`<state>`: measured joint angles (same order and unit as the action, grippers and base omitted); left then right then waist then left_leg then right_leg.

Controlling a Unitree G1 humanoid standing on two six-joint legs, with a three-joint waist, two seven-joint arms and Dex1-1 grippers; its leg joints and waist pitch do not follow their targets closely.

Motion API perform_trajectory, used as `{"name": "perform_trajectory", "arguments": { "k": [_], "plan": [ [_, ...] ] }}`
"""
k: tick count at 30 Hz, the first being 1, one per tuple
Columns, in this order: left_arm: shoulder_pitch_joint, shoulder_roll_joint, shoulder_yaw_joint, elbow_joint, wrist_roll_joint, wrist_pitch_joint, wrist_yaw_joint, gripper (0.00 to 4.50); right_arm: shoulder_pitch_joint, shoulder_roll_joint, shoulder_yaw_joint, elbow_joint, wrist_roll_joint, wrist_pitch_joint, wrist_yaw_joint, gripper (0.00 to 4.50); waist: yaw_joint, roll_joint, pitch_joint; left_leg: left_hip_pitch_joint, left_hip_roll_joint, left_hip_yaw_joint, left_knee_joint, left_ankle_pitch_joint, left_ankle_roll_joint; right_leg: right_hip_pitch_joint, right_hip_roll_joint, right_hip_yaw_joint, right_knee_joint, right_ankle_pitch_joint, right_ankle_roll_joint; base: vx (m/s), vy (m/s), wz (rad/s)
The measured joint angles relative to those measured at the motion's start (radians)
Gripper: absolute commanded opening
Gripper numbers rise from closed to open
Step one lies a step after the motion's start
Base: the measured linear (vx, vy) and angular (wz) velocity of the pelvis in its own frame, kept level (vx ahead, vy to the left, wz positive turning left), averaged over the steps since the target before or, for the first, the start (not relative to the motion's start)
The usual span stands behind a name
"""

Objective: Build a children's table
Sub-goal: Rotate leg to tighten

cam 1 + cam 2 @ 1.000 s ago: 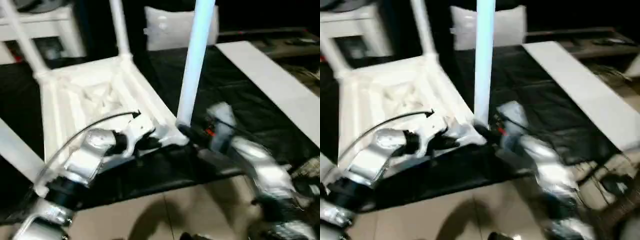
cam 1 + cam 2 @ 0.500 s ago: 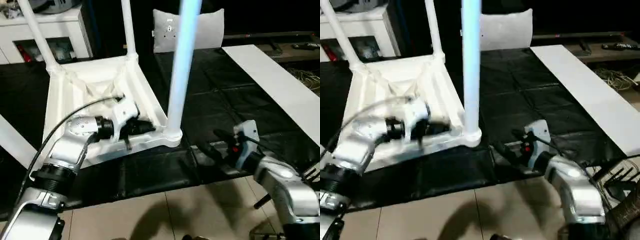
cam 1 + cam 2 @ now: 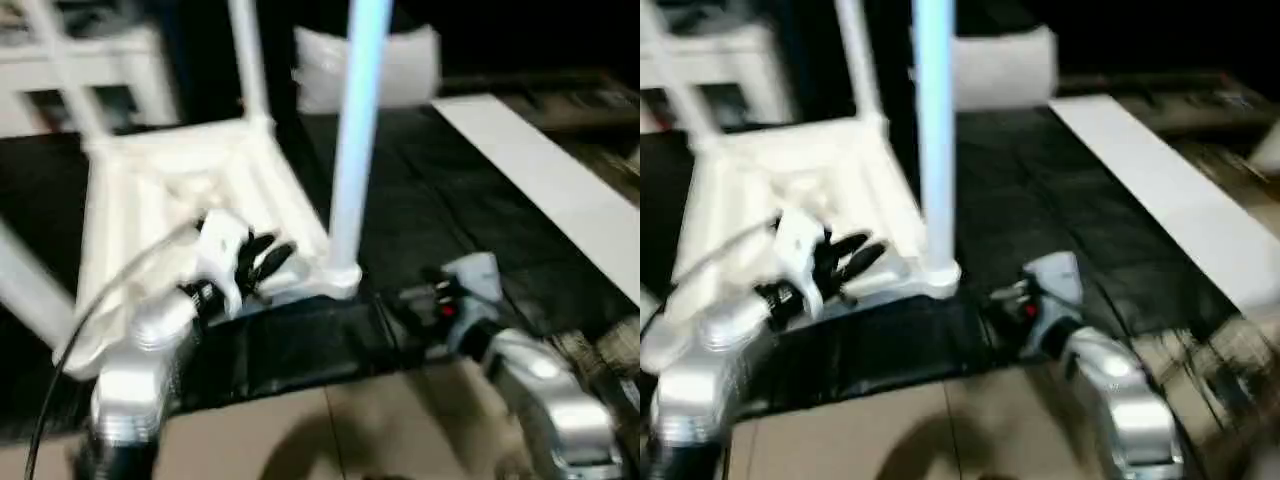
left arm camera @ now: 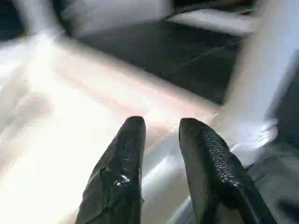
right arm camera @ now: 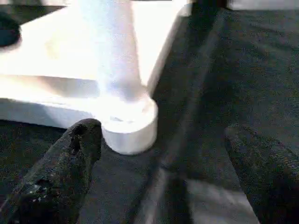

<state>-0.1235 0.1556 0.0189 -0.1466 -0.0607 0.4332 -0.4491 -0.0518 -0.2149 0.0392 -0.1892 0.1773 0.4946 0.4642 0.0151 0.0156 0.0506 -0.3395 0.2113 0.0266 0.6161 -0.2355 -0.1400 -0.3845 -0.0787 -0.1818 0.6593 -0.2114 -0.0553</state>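
Children's table point(image 3: 190, 190) lay upside down on the black-covered work table point(image 3: 430, 220), legs up. Left tool point(image 3: 262, 262) hovered over its underside, fingers parted, empty; right tool point(image 5: 159, 154) gaped wide beside the near corner leg point(image 3: 352, 150).

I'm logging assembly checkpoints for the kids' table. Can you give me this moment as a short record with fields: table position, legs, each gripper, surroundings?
table position: children's table upside down on the black-covered work table
legs: near-corner leg upright in its corner socket; other legs also stand
left gripper: left gripper over the ribbed underside, fingers apart, holding nothing
right gripper: right gripper wide open beside the socket, not touching it
surroundings: flat white board on the robot's right
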Motion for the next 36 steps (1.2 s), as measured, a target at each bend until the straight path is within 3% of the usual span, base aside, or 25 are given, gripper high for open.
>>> {"name": "perform_trajectory", "arguments": {
  "k": [1,2,3,4,5,7,8,9,10,12,13,14,15,18,19,20,21,22,23,25,27,36],
  "plan": [
    [0.027,-0.012,0.009,-0.026,0.004,0.023,0.031,1.40,-0.017,0.008,-0.002,0.010,0.002,0.000,-0.008,4.50,0.027,-0.011,0.003,-0.004,0.000,0.036,0.044,-0.025,0.037,-0.015,-0.001,-0.002,0.000,-0.003,-0.005,-0.022,-0.190,0.59],
    [0.035,-0.013,0.008,-0.032,0.008,0.035,0.044,1.40,-0.021,0.015,-0.009,0.008,0.005,-0.004,-0.013,4.50,0.045,-0.014,0.002,-0.010,-0.019,0.074,0.061,-0.037,0.061,-0.017,0.003,0.007,-0.004,-0.003,-0.004,0.001,-0.156,0.20],
    [0.033,-0.012,0.003,-0.039,0.012,0.045,0.049,1.40,-0.021,0.021,-0.024,0.008,0.013,-0.006,-0.022,4.50,0.067,-0.016,0.001,0.001,-0.046,0.097,0.049,-0.043,0.080,-0.024,0.005,0.015,-0.006,-0.003,-0.003,0.052,-0.105,0.07],
    [0.030,-0.007,0.002,-0.055,0.018,0.049,0.054,1.40,-0.020,0.030,-0.037,0.013,0.016,-0.006,-0.030,4.50,0.096,-0.028,0.004,0.008,-0.077,0.097,0.042,-0.043,0.103,-0.032,0.006,0.027,-0.007,-0.003,-0.003,0.052,-0.105,0.07],
    [0.030,-0.002,0.002,-0.063,0.020,0.051,0.059,1.40,-0.019,0.033,-0.041,0.013,0.019,-0.008,-0.033,4.50,0.114,-0.028,0.003,0.003,-0.085,0.090,0.054,-0.047,0.113,-0.032,0.005,0.028,-0.007,-0.001,-0.004,-0.007,-0.061,0.04],
    [0.033,0.003,-0.005,-0.075,0.024,0.065,0.064,1.40,-0.018,0.032,-0.042,0.014,0.019,-0.028,-0.042,4.50,0.146,-0.017,0.000,-0.003,-0.078,0.073,0.074,-0.046,0.112,-0.026,0.005,0.027,-0.003,0.010,-0.016,0.000,0.000,0.00],
    [0.037,0.015,-0.018,-0.093,0.028,0.082,0.065,1.40,-0.016,0.035,-0.043,0.014,0.019,-0.039,-0.048,4.50,0.157,-0.005,0.000,0.002,-0.064,0.076,0.059,-0.031,0.086,-0.019,0.006,0.024,-0.004,0.011,-0.014,0.000,0.000,0.00],
    [0.038,0.019,-0.019,-0.102,0.029,0.090,0.065,1.40,-0.014,0.041,-0.039,0.014,0.019,-0.040,-0.050,4.50,0.158,-0.001,0.000,0.007,-0.065,0.082,0.051,-0.027,0.080,-0.013,0.005,0.025,-0.013,0.016,-0.011,-0.034,0.086,0.11],
    [0.038,0.029,-0.019,-0.112,0.031,0.098,0.061,1.40,-0.013,0.048,-0.032,0.012,0.020,-0.043,-0.053,4.50,0.150,0.000,-0.001,0.010,-0.056,0.096,0.041,-0.017,0.083,-0.008,0.009,0.028,-0.030,0.017,-0.010,-0.034,0.086,0.11],
    [0.036,0.037,-0.020,-0.111,0.028,0.109,0.051,1.59,-0.008,0.043,-0.034,0.013,0.020,-0.047,-0.053,4.50,0.134,0.003,0.000,0.009,-0.040,0.117,0.038,-0.014,0.082,0.002,0.021,0.042,-0.053,0.027,-0.008,-0.043,0.074,0.25],
    [0.024,0.057,-0.031,-0.098,0.010,0.115,0.010,1.59,-0.003,0.041,-0.034,0.013,0.021,-0.051,-0.049,4.50,0.121,-0.001,0.001,0.013,-0.039,0.126,0.037,-0.014,0.082,0.006,0.021,0.050,-0.060,0.036,0.002,-0.047,0.074,0.25],
    [0.016,0.063,-0.038,-0.092,0.004,0.117,-0.006,1.59,-0.003,0.040,-0.034,0.013,0.022,-0.052,-0.047,4.50,0.116,-0.002,0.003,0.017,-0.040,0.130,0.036,-0.014,0.082,0.007,0.021,0.055,-0.061,0.036,0.003,-0.065,0.063,0.09],
    [0.000,0.080,-0.052,-0.078,-0.011,0.125,-0.041,1.59,-0.003,0.037,-0.035,0.014,0.023,-0.052,-0.044,4.50,0.100,-0.002,0.006,0.027,-0.042,0.133,0.029,-0.015,0.082,0.013,0.019,0.055,-0.072,0.035,0.007,-0.059,0.050,0.00],
    [-0.103,0.130,-0.105,0.018,-0.024,0.127,-0.141,1.59,-0.020,-0.010,-0.044,0.024,0.027,-0.066,-0.011,4.50,0.052,0.008,0.013,0.040,-0.036,0.128,0.011,-0.015,0.082,0.045,0.018,0.026,-0.116,0.028,0.020,-0.045,0.029,-0.03],
    [-0.132,0.145,-0.108,0.043,-0.024,0.121,-0.168,1.59,-0.027,-0.022,-0.057,0.026,0.029,-0.072,-0.003,4.50,0.042,0.007,0.015,0.035,-0.037,0.126,0.004,-0.015,0.082,0.052,0.016,0.033,-0.088,0.005,0.030,-0.078,0.037,-0.10],
    [-0.164,0.159,-0.122,0.079,-0.024,0.109,-0.201,1.59,-0.024,-0.033,-0.068,0.031,0.031,-0.072,0.005,4.50,0.031,-0.003,0.015,0.035,-0.042,0.131,0.005,-0.015,0.082,0.052,0.009,0.059,-0.050,-0.012,0.035,-0.084,0.009,-0.02],
    [-0.182,0.166,-0.127,0.100,-0.024,0.097,-0.229,1.59,-0.027,-0.042,-0.074,0.040,0.034,-0.072,0.009,4.50,0.030,-0.032,0.011,0.043,-0.053,0.143,0.005,-0.015,0.082,0.042,-0.001,0.077,-0.037,-0.011,0.041,0.000,0.000,0.00],
    [-0.202,0.174,-0.144,0.136,-0.024,0.083,-0.263,1.59,-0.028,-0.056,-0.075,0.048,0.037,-0.072,0.021,4.50,0.031,-0.037,0.012,0.044,-0.063,0.135,0.006,-0.014,0.081,0.034,-0.002,0.083,-0.029,-0.009,0.044,0.000,0.000,0.00],
    [-0.226,0.174,-0.167,0.182,-0.023,0.071,-0.299,1.59,-0.029,-0.075,-0.077,0.053,0.041,-0.072,0.037,4.50,0.033,-0.040,0.011,0.042,-0.065,0.130,0.010,-0.017,0.080,0.018,-0.001,0.081,-0.029,-0.009,0.044,-0.030,-0.068,-0.12],
    [-0.264,0.175,-0.196,0.250,-0.022,0.070,-0.334,1.68,-0.037,-0.086,-0.077,0.060,0.046,-0.072,0.055,4.50,0.041,-0.028,0.007,0.016,-0.066,0.116,0.000,0.000,0.081,0.005,0.003,0.072,-0.032,-0.008,0.043,0.009,-0.038,-0.20],
    [-0.318,0.185,-0.239,0.336,0.000,0.046,-0.364,1.84,-0.037,-0.107,-0.070,0.069,0.052,-0.069,0.085,4.50,0.041,-0.029,0.007,0.005,-0.061,0.114,-0.005,0.027,0.083,-0.002,0.009,0.068,-0.039,0.008,0.033,0.029,-0.009,-0.08],
    [-0.455,0.177,-0.286,0.593,0.025,-0.069,-0.462,1.84,-0.044,-0.162,-0.071,0.087,0.067,-0.064,0.156,4.50,0.046,-0.030,0.006,0.000,-0.058,0.118,-0.015,0.027,0.083,0.000,0.009,0.063,-0.062,0.033,0.026,0.000,0.000,0.00]
  ]
}}
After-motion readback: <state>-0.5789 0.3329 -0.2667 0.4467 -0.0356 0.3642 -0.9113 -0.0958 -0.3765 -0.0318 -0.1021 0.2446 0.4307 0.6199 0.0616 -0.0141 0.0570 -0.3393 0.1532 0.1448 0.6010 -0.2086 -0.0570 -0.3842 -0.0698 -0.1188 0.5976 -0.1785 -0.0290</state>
